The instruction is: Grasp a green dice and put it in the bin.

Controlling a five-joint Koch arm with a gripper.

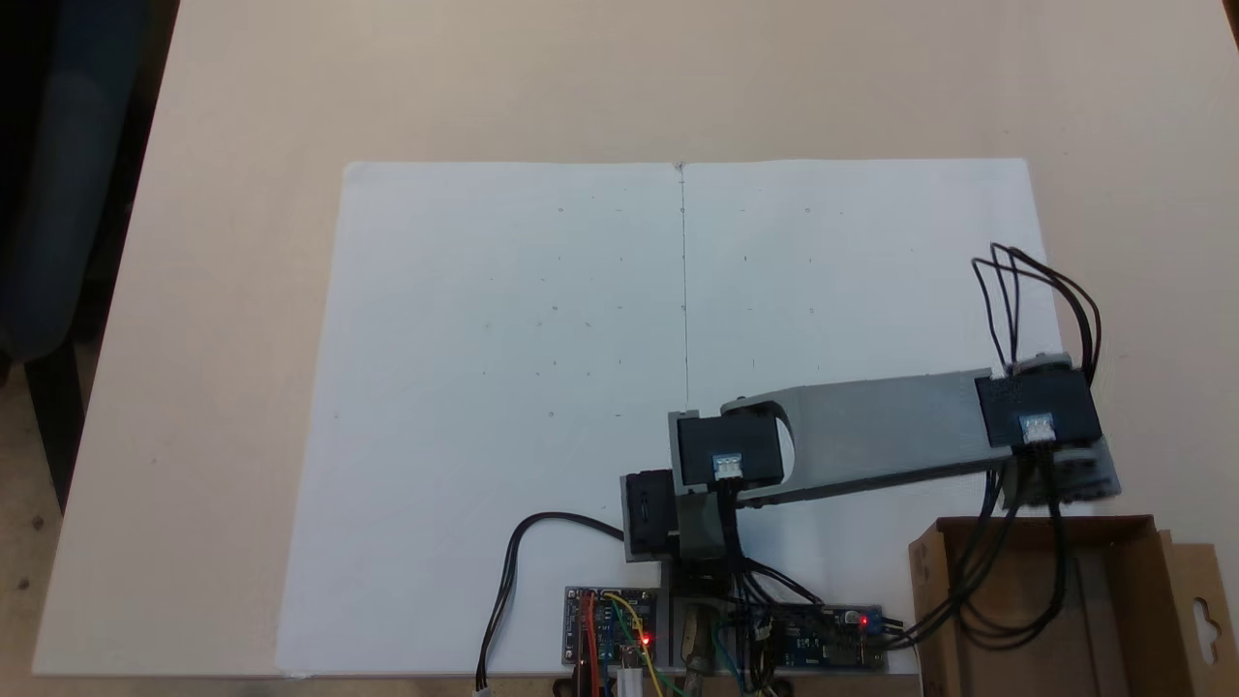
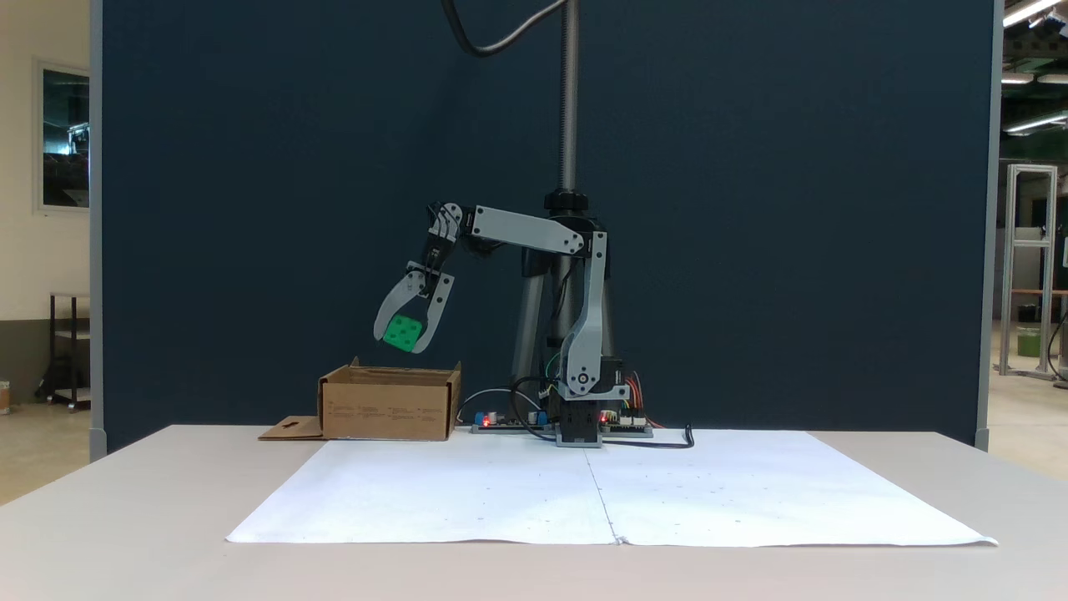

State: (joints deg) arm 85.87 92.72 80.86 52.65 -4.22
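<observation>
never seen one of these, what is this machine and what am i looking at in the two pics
It is a small grey hobby robot arm bolted at the table's edge, ending in a two-fingered gripper. One fixed view looks down from above; the other faces the arm from across the beige table. White paper sheets cover the table. The gripper holds a small bright green plastic dice in the air above an open brown cardboard box, the bin. Circuit boards with red lights sit by the arm's base.

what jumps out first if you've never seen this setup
The small bright green plastic dice clamped in the grey gripper, hanging in the air above the open brown cardboard box. Next comes the big white paper sheet on the beige table.
</observation>
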